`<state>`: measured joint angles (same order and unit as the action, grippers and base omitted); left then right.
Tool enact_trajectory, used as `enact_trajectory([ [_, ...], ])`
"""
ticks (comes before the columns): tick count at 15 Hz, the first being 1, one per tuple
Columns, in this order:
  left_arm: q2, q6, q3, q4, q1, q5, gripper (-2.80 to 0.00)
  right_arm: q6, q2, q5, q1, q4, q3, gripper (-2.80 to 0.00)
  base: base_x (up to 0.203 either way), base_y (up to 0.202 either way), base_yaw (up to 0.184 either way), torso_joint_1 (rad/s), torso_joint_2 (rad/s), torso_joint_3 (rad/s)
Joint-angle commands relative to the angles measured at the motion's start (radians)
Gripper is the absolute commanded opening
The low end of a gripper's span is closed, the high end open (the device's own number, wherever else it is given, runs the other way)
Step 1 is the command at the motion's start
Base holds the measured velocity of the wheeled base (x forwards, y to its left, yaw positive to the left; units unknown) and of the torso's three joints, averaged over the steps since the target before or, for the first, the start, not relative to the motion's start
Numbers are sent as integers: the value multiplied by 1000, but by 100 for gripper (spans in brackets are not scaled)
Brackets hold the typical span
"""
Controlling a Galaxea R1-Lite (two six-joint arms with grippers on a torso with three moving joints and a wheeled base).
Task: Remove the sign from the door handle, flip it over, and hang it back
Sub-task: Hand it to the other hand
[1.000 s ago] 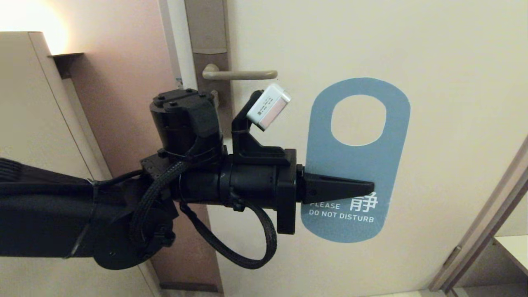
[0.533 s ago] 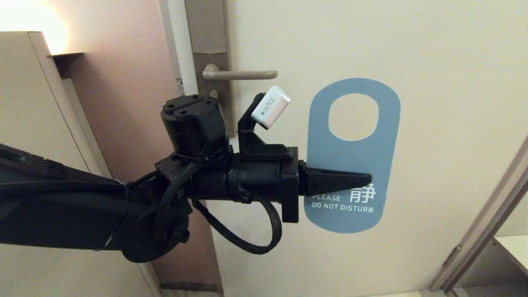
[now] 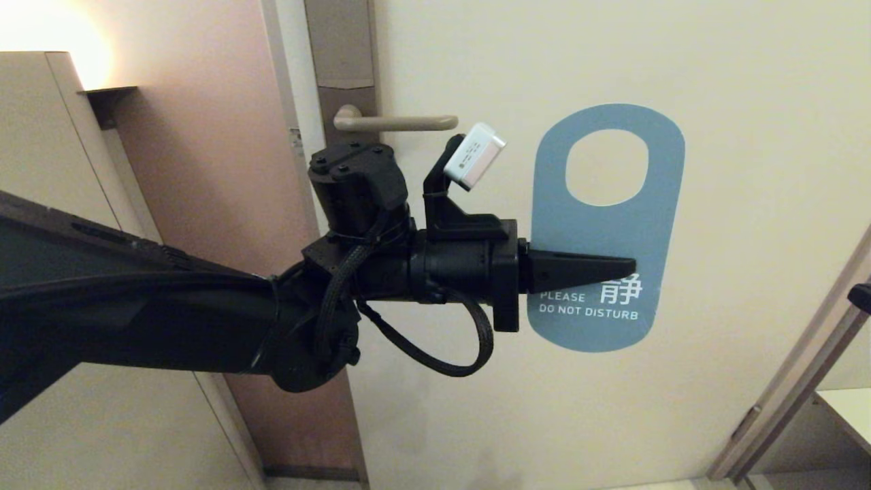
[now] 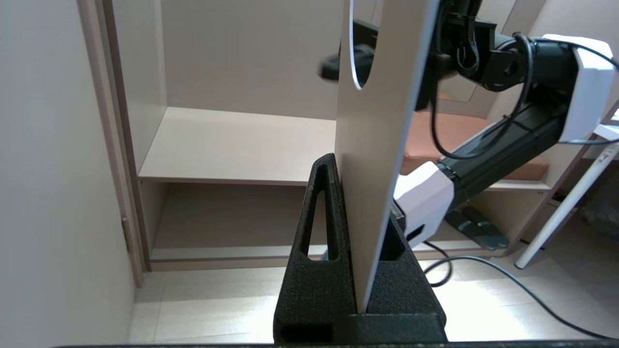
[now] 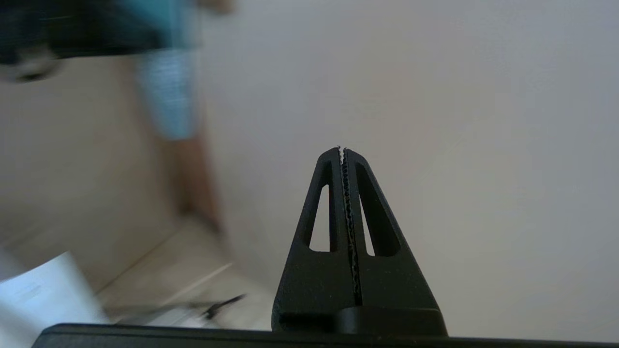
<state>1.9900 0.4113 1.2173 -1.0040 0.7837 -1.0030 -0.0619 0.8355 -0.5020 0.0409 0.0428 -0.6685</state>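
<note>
A cream door [image 3: 714, 82] fills most of the head view, with a pinkish-brown wall [image 3: 204, 136] to its left and a pale cabinet [image 3: 41, 170] at the far left under a warm glow of light. A diagonal door frame [image 3: 789, 401] cuts across the lower right corner.

The handle [image 3: 398, 122], a straight beige lever, juts level from a tall grey-brown plate [image 3: 340, 54] at the door's edge. Nothing hangs on it.

The left arm reaches in from the left, a small white box-shaped camera [image 3: 474, 156] mounted above its wrist. The left gripper [image 3: 629, 266] is clenched on the sign [image 3: 605, 231], pinching it across its lower half, just above the writing. The sign is held upright in front of the door, to the right of the handle and clear of it, its blue face toward the head camera. Its hole sits near the top. White letters read "PLEASE DO NOT DISTURB" beside one large Chinese character.

In the left wrist view the sign [image 4: 382, 145] is seen edge-on, pale face showing, clamped between the fingers [image 4: 321, 217]. Behind it are open shelves [image 4: 232, 145], a light floor and the other arm.

The right gripper [image 5: 342, 151] is pressed shut on nothing, pointing at a plain pale surface; only a dark tip shows at the head view's right edge.
</note>
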Motion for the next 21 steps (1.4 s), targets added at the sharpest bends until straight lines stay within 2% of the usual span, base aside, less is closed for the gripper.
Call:
enact_trajectory([
  [1, 56, 2, 48, -5, 5, -6, -280, -1, 32, -64, 1, 0, 20, -280, 0, 0, 0, 0, 0, 0],
  [5, 120, 6, 148, -4, 19, -8, -280, 3, 31, -181, 1, 2, 73, -280, 0, 0, 0, 0, 0, 0],
  [6, 125, 23, 160, -4, 26, -8, -280, 5, 33, -188, 1, 2, 80, 0, 0, 0, 0, 0, 0, 0],
  [13, 133, 31, 163, -4, 52, -2, -280, 11, 34, -193, 1, 12, 125, 0, 0, 0, 0, 0, 0, 0],
  [17, 155, 34, 214, -2, 79, 0, -280, 11, 57, -220, 1, 17, 117, 0, 0, 0, 0, 0, 0, 0],
  [21, 201, 98, 302, -4, 113, 2, -280, 13, 125, -240, 0, 146, 118, 0, 0, 0, 0, 0, 0, 0],
])
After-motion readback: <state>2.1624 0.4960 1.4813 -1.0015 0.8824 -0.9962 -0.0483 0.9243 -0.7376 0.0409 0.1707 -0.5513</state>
